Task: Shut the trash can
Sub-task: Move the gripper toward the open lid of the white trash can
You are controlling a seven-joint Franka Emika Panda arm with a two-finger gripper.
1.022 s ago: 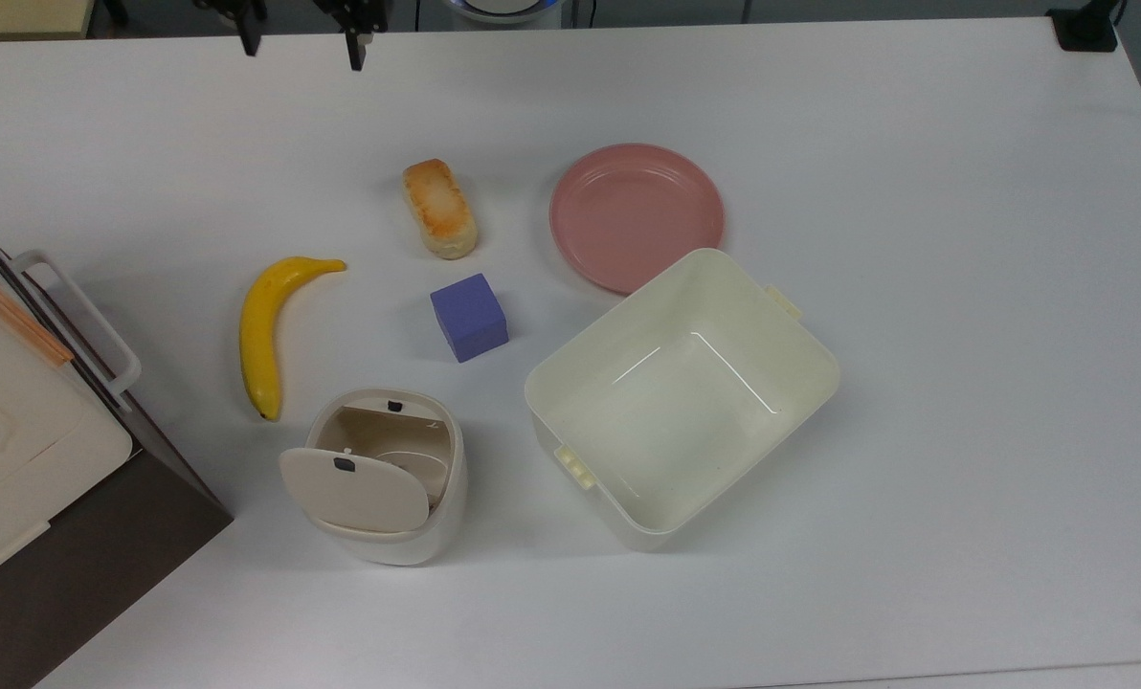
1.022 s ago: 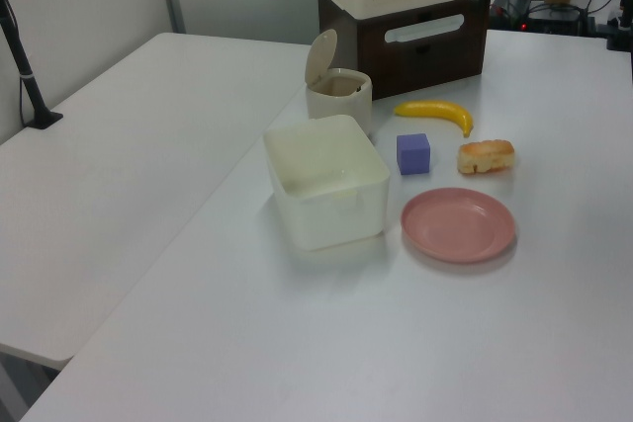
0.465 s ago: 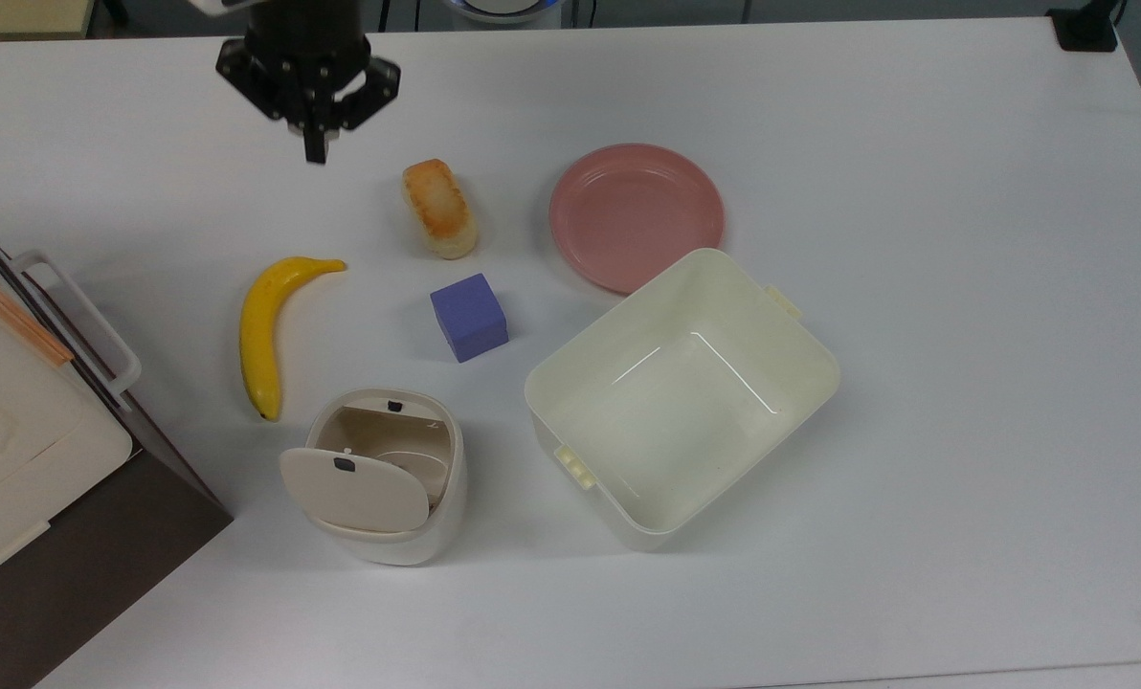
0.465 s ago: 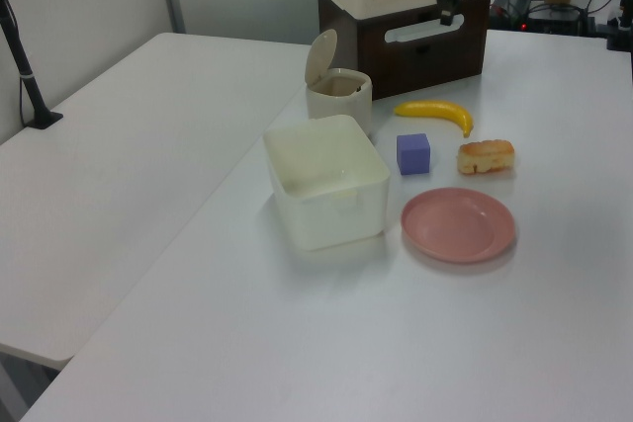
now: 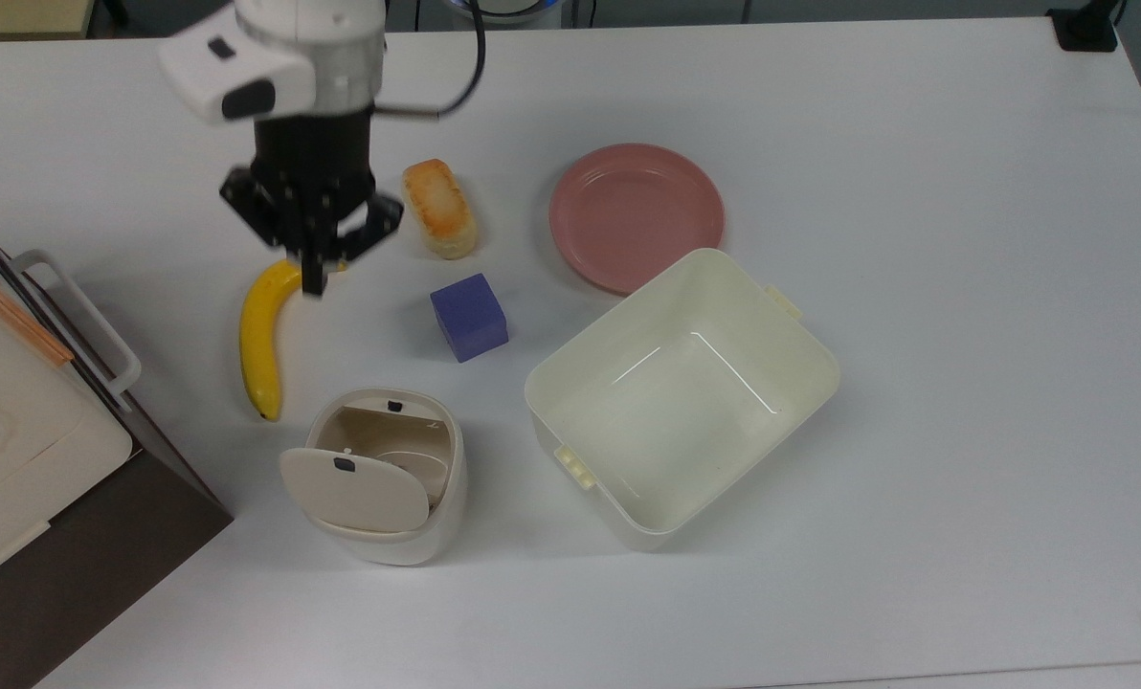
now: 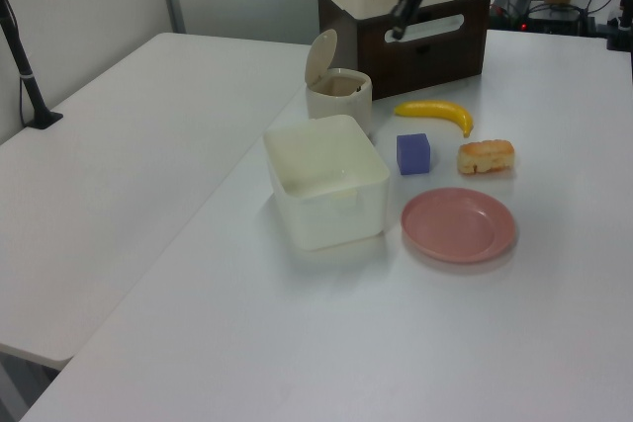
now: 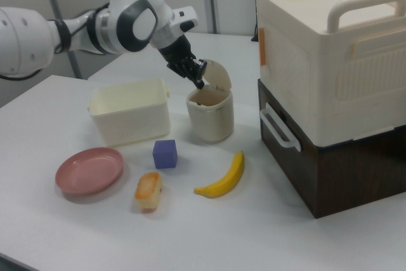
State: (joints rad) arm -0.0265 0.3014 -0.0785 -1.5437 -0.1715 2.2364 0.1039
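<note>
The trash can [image 5: 408, 522] is a small cream bin near the table's front in the top view, its tan inside showing. Its hinged lid [image 5: 353, 490] stands raised, with a small dark button on it. My gripper [image 5: 314, 279] hangs in the air over the banana's stem end, beyond the can in the top view, and its fingers are pressed together with nothing between them. In the right view the gripper [image 7: 200, 82] sits just left of the raised lid [image 7: 219, 76], above the can's [image 7: 210, 118] rim. In the left view the gripper [image 6: 397, 33] is high to the right of the can [image 6: 339, 98].
A yellow banana [image 5: 260, 344], a blue cube [image 5: 469, 316], a bread roll [image 5: 439, 209] and a pink plate [image 5: 636, 216] lie beyond the can. A large lidless cream tub [image 5: 580, 383] stands at the top view's right of it. A cream crate on a dark box [image 5: 15, 450] fills the top view's left edge.
The arm has come from the table's far edge towards the trash can, and the gripper has moved from well beyond the bread roll to above the banana's stem. Nothing on the table has moved.
</note>
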